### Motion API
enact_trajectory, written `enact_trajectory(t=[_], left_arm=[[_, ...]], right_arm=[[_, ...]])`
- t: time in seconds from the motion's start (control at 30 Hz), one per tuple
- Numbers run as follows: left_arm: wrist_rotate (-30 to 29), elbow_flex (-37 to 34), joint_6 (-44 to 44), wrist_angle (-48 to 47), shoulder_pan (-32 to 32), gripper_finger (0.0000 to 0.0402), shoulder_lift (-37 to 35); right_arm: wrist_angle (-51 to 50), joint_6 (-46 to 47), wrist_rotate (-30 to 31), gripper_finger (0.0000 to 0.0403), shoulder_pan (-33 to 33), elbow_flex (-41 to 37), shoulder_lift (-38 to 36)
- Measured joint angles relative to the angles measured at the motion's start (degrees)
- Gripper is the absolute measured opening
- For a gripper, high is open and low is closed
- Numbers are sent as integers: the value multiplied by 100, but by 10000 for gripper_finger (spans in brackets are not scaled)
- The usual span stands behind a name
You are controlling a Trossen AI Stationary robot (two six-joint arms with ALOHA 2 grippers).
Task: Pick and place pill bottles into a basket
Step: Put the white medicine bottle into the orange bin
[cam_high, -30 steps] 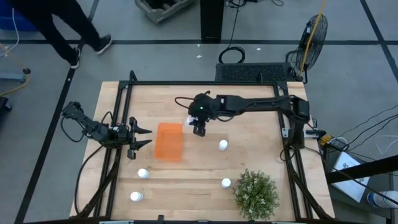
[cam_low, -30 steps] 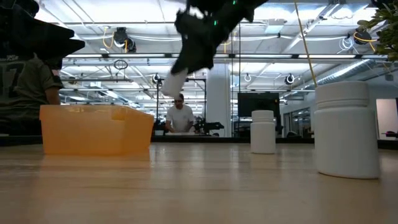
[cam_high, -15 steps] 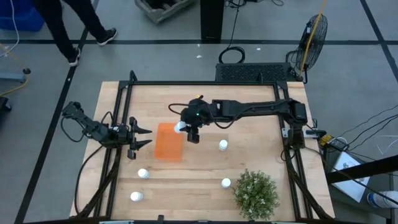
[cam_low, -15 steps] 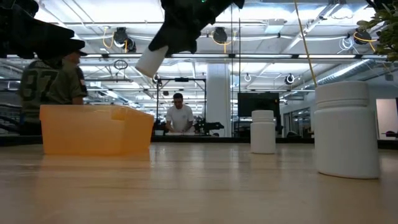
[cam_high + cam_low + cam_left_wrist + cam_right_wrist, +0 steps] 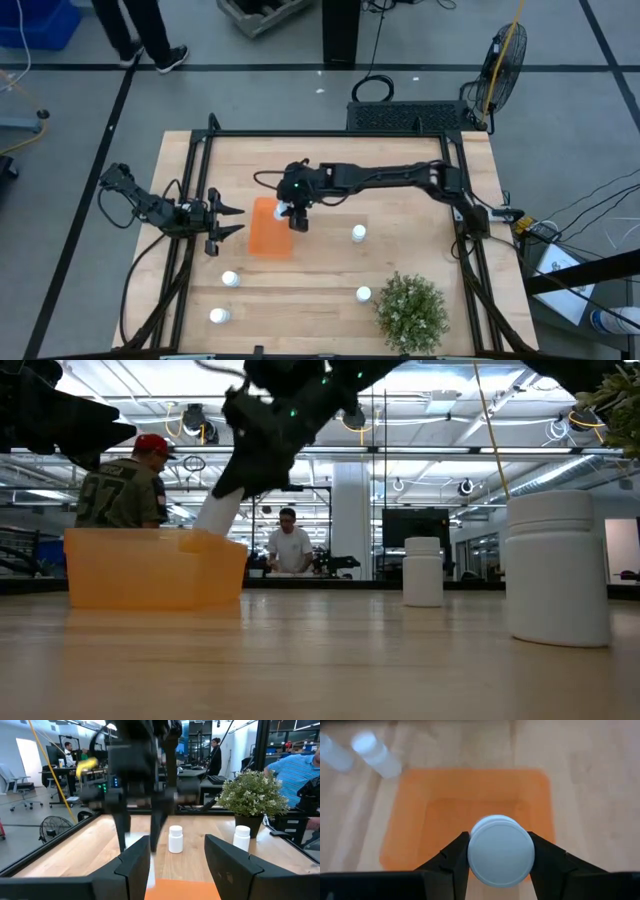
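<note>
The left gripper (image 5: 228, 222) waits just left of the orange basket (image 5: 265, 238) with its fingers spread and nothing between them. The right gripper (image 5: 294, 213), reaching in from the right, pinches a pill bottle (image 5: 501, 850) between both fingers, tilted, directly above the basket's right edge. Four more pill bottles stand on the table (image 5: 400, 260): two (image 5: 230, 279) (image 5: 218, 316) near-left, two (image 5: 359, 233) (image 5: 363, 294) right of the basket, one beside the plant (image 5: 411, 311).

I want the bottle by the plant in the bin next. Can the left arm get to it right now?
Probably not easily. The left gripper waits at the table's left edge, and the orange bin and the right gripper, holding a bottle, sit between it and the bottle by the plant.
</note>
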Motion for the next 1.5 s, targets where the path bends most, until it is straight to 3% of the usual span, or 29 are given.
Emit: enact_trajectory(t=[0.43,0.63,1.13,1.2,1.37,1.5], left_arm=[[2,0,-15,-7,2,191,0],[10,0,-39,-7,1,191,0],[11,0,-38,-9,1,191,0],[11,0,-59,-9,2,191,-2],[9,0,-66,-9,2,191,0],[11,0,-83,-9,2,191,0]], right_arm=[[-22,-3,-138,147,-37,-2,583],[-433,-27,46,147,-61,-2,596],[-343,-86,182,147,-137,-2,599],[-317,-73,188,169,-135,-2,601],[-303,82,193,273,-131,-2,599],[-213,82,193,315,-99,-2,599]])
